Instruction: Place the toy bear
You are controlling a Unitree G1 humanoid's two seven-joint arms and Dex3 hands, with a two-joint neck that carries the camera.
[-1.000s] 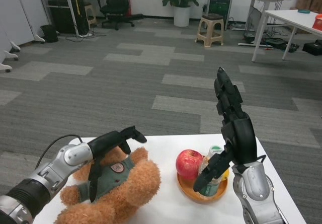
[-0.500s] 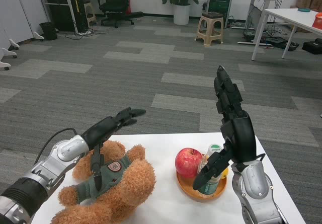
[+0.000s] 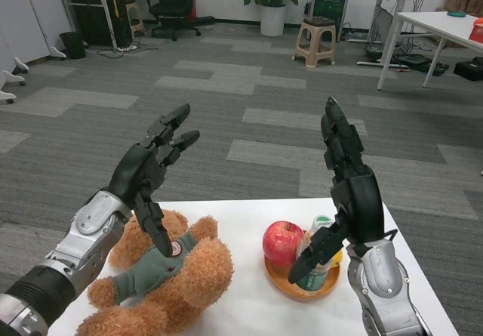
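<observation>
Head view: a brown toy bear (image 3: 170, 275) lies at the white worktop's (image 3: 241, 223) near-left corner. The left hand (image 3: 147, 174) hovers above it, fingers apart and empty. The right hand (image 3: 349, 189) is raised, fingers spread, near an orange dish (image 3: 302, 287) holding an apple (image 3: 282, 243).

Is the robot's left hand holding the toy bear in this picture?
No. The left hand is raised above the toy bear with its fingers spread, gripping nothing, while the bear lies on the white table.
</observation>
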